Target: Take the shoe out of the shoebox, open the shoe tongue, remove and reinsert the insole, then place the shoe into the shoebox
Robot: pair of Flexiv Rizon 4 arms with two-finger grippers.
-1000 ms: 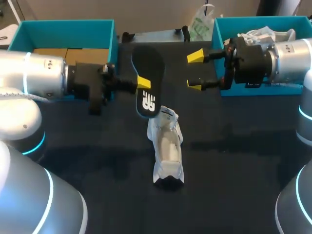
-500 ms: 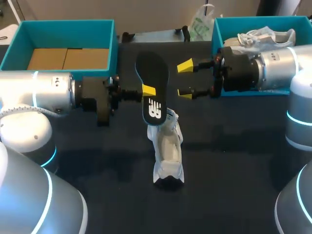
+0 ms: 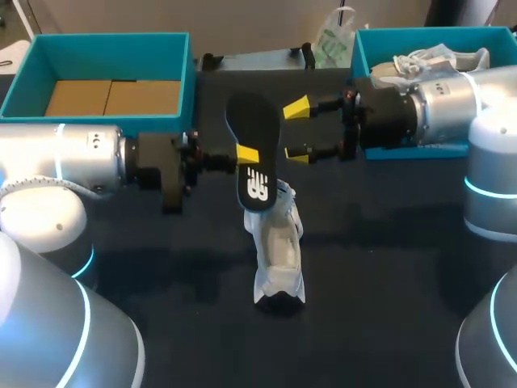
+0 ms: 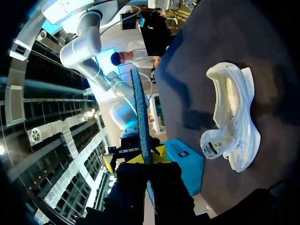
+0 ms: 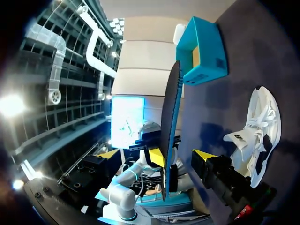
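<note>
The insole [image 3: 254, 149] is thin, light foam, and it will flex and buckle if pushed end-on. It looks grippy rather than slippery. I judge it best held across its width near the middle, with light pressure. That is where my left jaws are closed on it now, one yellow tip on each face. They hold it roughly flat in the air, with its near end well above the shoe's tongue end.

The shoe [image 3: 279, 250] lies on the tabletop [image 3: 388, 267] under the insole, with its tongue pulled up. It is soft, white and light, so it will probably slide or tip if the insole drags on it. My guess is that the heel or the collar needs steadying.

My right jaws stand wide open and hold nothing. Their tips are just beside the insole's right edge, and I cannot tell whether they touch it.

There is bare tabletop all around the shoe. The left shoebox [image 3: 113, 48] sits at the far left. The right shoebox [image 3: 420, 34], at the far right, holds another shoe and is close behind my right wrist, so I have little room to back up on that side.
</note>
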